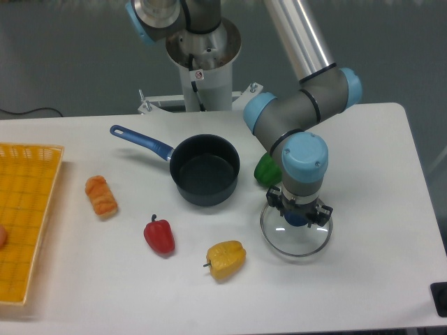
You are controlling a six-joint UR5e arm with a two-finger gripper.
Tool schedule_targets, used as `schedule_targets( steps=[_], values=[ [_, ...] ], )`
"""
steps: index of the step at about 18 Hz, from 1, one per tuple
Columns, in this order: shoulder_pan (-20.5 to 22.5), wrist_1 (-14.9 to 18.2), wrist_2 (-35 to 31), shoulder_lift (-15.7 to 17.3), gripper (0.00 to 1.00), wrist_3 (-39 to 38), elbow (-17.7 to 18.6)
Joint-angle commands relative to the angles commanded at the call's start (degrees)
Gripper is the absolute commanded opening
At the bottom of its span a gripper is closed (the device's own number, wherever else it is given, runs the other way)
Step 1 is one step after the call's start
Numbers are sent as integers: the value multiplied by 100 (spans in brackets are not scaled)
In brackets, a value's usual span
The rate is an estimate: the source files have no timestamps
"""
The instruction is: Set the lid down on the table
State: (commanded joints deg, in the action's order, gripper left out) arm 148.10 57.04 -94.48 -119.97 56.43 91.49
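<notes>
While the gripper (298, 216) is pinching the lid (296, 232) by its blue knob, the fixed camera is showing the glass disc hanging low over the table (377, 209), right of the yellow pepper (225, 259). Likely next: lowering until it rests, then letting go. The saucepan (204, 169) is sitting uncovered and empty.

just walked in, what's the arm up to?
The gripper has the glass lid by its blue knob, low over the white table, right of the open saucepan. Whether the rim touches the table yet can't be told. A green pepper sits just behind the lid, a yellow pepper to its left.
</notes>
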Motion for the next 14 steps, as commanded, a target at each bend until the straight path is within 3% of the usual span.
schedule_targets(
  steps=[14],
  values=[
    [-35, 9, 9, -97, 56, -9, 18]
  ],
)
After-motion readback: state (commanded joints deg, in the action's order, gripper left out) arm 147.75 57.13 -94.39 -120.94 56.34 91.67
